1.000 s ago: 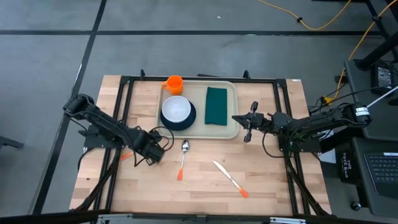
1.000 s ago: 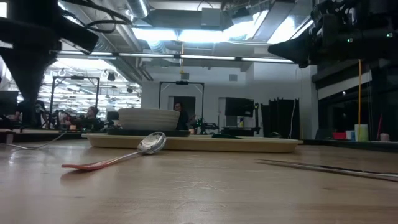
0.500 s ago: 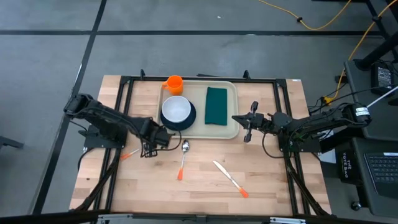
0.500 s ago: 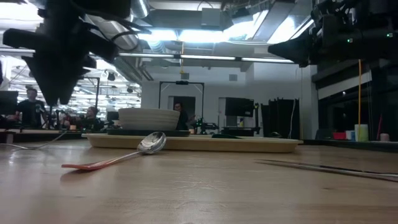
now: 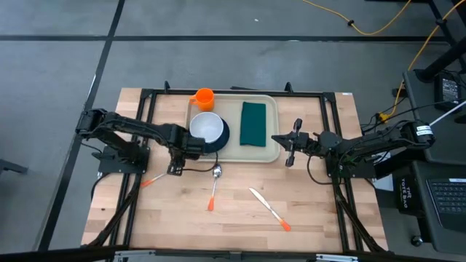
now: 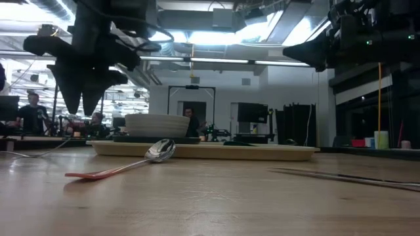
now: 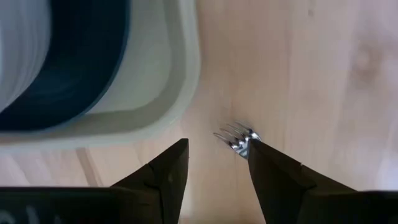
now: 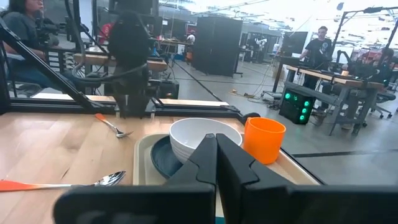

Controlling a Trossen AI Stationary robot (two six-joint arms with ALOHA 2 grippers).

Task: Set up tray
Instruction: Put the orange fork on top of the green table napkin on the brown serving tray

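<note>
The beige tray [image 5: 271, 149] lies at the table's far middle and carries a white bowl [image 5: 206, 128] on a dark plate and a green napkin [image 5: 253, 123]. An orange cup [image 5: 203, 98] stands at its far left corner. A fork [image 5: 151, 179] with an orange handle lies left of the tray's near left corner; its tines [image 7: 237, 137] show beside one finger. My left gripper [image 5: 177, 166] hangs open above those tines, pointing down, clear of the table [image 6: 82, 108]. My right gripper [image 5: 289, 154] is shut and hovers over the tray's right rim.
A spoon [image 5: 215, 183] with an orange handle lies near the tray's near edge, its bowl toward the tray. A knife [image 5: 268, 209] lies slantwise toward the near right. The black frame rails [image 5: 149, 124] run along the table's sides. People stand in the room beyond.
My left gripper has swung from the near left toward the table's far edge and the tray's near left corner, staying open and pointing down. The fork, spoon and knife have kept their places.
</note>
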